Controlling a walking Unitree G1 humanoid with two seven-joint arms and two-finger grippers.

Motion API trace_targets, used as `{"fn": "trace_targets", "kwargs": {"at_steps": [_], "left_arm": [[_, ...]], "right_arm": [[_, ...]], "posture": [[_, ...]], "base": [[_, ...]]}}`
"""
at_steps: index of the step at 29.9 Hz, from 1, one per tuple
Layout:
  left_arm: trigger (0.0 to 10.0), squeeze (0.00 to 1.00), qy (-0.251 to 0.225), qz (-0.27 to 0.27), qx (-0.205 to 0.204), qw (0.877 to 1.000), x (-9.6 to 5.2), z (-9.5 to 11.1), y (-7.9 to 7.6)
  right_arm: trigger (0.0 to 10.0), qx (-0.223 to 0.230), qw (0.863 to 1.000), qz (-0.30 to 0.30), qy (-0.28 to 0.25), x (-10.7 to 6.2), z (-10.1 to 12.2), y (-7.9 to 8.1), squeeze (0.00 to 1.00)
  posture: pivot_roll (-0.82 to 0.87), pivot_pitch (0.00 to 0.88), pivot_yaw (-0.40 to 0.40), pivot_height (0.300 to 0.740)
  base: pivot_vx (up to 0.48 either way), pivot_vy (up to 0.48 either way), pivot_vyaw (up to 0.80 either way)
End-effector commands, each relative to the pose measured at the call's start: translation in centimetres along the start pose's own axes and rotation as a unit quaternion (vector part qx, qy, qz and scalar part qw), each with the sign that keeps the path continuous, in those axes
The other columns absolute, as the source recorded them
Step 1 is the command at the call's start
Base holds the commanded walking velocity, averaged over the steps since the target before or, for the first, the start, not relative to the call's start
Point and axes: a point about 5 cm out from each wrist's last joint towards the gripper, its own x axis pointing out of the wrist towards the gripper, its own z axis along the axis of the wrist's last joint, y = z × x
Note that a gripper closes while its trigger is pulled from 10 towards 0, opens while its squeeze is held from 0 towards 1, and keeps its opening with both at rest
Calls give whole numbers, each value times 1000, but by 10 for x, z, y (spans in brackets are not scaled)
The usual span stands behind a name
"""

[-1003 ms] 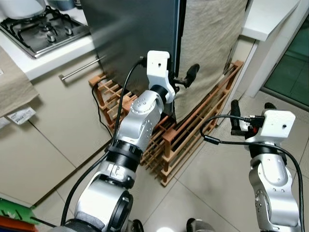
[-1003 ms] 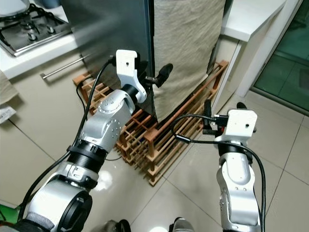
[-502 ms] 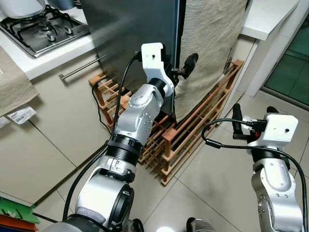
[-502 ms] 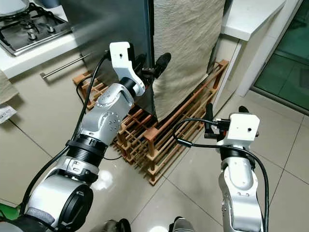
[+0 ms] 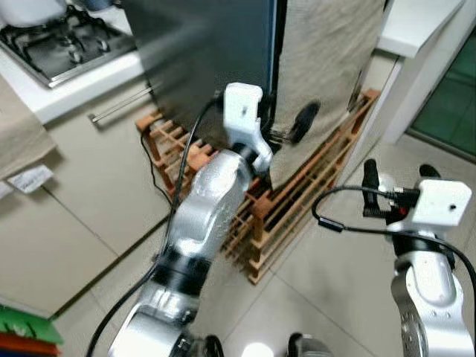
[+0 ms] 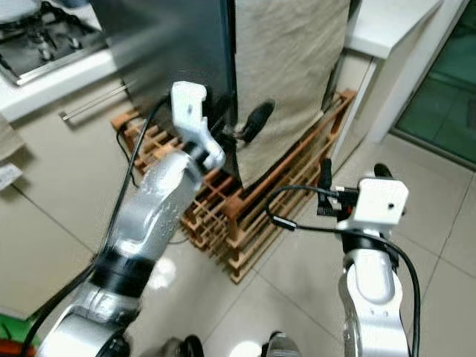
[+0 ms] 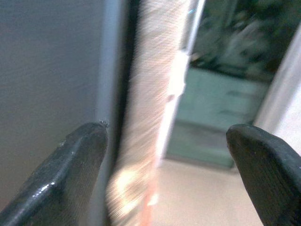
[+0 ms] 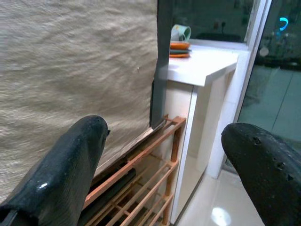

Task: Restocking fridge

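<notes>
At the front corner of the tall dark grey metal fridge [image 5: 201, 67] we've got the left gripper [image 5: 286, 130] raised, its fingers spread wide apart and holding nothing, straddling the vertical edge where the door meets the beige woven cloth [image 5: 327, 67] hanging down the fridge's side. The wrist view shows one finger [image 7: 75, 174] against the dark door face and the other out past the cloth, so we reckon the step is getting that door open before anything goes in. To do it well we'd slide the near finger into the dark seam, not onto the cloth, then pull steadily outward. We'd watch the slatted wooden rack [image 5: 297, 201] at floor level right below. The right gripper [image 5: 394, 178] is held level at about counter height, also spread and empty.
</notes>
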Motion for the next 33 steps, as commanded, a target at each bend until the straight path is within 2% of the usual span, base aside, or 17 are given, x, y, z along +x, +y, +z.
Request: {"fn": "trace_targets", "kwargs": {"at_steps": [1, 2, 3, 4, 6, 8, 11, 14, 16, 20, 24, 30, 33], "left_arm": [[10000, 0, -8, 29, 27, 999, -21, 2, 9], [10000, 0, -8, 29, 27, 999, -21, 2, 9], [10000, 0, -12, 61, 32, 998, -39, 1, 14], [10000, 0, -24, 77, 29, 996, -44, 3, 16], [10000, 0, -46, 110, 22, 993, -47, 9, 19], [10000, 0, -64, 121, 35, 990, -42, 17, 20], [10000, 0, -89, 110, 62, 988, -34, 28, 16], [10000, 0, -148, 145, 90, 974, -30, 46, 21], [10000, 0, -149, 158, 92, 972, -30, 44, 23], [10000, 0, -132, 148, 68, 978, -27, 33, 19], [10000, 0, -134, 128, 74, 980, -24, 33, 12], [10000, 0, -183, 131, 69, 972, -18, 55, 12], [10000, 0, -192, 135, 71, 970, -18, 59, 12]], "right_arm": [[10000, -10, 999, 3, -44, -4, 16, 1, 0], [10000, -10, 999, 3, -44, -4, 16, 1, 0], [10000, -17, 997, 2, -70, -3, 23, -1, 0], [10000, -22, 997, 0, -80, -1, 26, -3, 0], [10000, -33, 995, -6, -92, 2, 28, -4, 0], [10000, -35, 995, -8, -93, 6, 27, -4, 0], [10000, -34, 995, -5, -92, 11, 26, -2, 0], [10000, -21, 996, -14, -87, 17, 18, -1, 0], [10000, -12, 997, -21, -79, 19, 13, -2, 0], [10000, -5, 996, -28, -79, 24, 9, -4, 0], [10000, -24, 994, -26, -107, 32, 20, -6, 0], [10000, -40, 983, 4, -181, 43, 55, 1, 0], [10000, -42, 982, 9, -184, 46, 56, 1, 0]], "posture": [[-220, 70, 94, 740], [-220, 70, 94, 740], [-208, 54, 84, 740], [-206, 52, 82, 740], [-198, 40, 68, 740], [-190, 31, 59, 740], [-184, 23, 53, 740], [-183, 16, 51, 740], [-186, 13, 52, 740], [-196, 15, 58, 740], [-202, 22, 58, 740], [-202, 30, 59, 740], [-202, 30, 57, 740]], "base": [[0, 0, 0], [0, 0, 0], [0, 0, 0], [0, 0, 0], [0, 0, 0], [0, 0, 0], [0, 0, 0], [0, 0, 0], [0, 0, 0], [0, 0, 0], [0, 0, 0], [439, 0, 0], [434, 0, 0]]}}
